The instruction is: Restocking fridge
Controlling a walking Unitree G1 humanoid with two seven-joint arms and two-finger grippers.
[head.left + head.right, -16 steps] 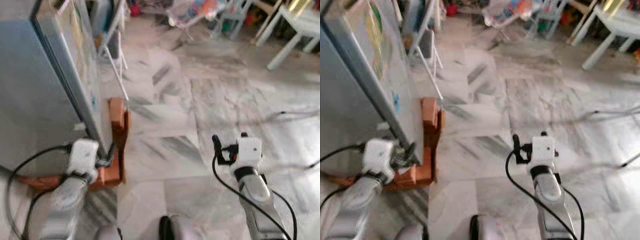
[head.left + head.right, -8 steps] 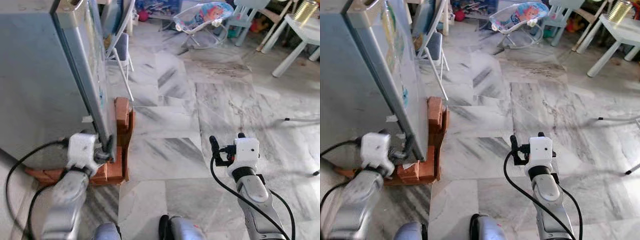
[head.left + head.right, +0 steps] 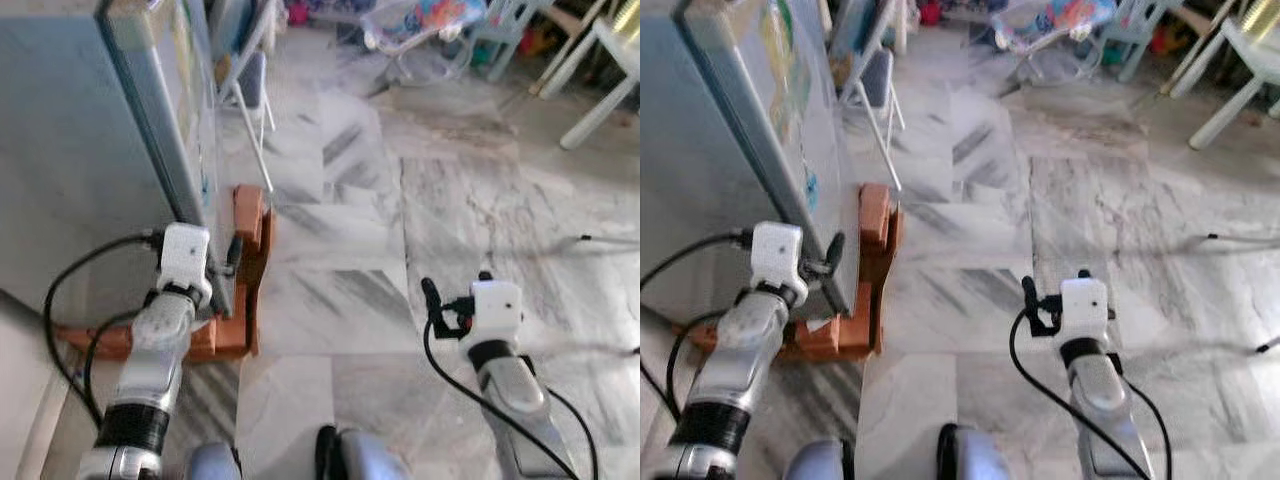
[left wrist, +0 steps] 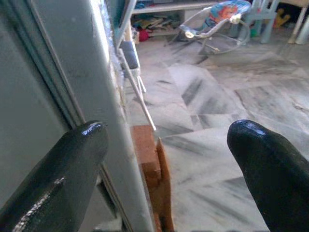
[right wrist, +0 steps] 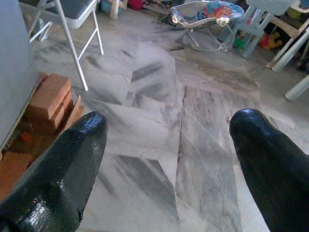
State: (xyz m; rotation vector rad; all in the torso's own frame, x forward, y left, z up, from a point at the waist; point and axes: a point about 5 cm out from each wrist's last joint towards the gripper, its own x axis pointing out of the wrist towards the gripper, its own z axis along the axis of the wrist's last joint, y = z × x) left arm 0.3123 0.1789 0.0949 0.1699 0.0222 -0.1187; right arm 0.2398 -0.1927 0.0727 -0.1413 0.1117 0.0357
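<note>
Left gripper (image 4: 169,159) straddles fridge door (image 4: 104,121) edge — unclamped.

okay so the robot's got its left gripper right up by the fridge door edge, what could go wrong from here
The open left gripper straddles the edge of the grey fridge door; its fingers could slip off the smooth edge instead of pulling it.

The fridge rests on stacked red bricks; a hard tug might rock it on that footing.

A folding metal chair stands near the door's front, so a swinging door may hit it.
</note>
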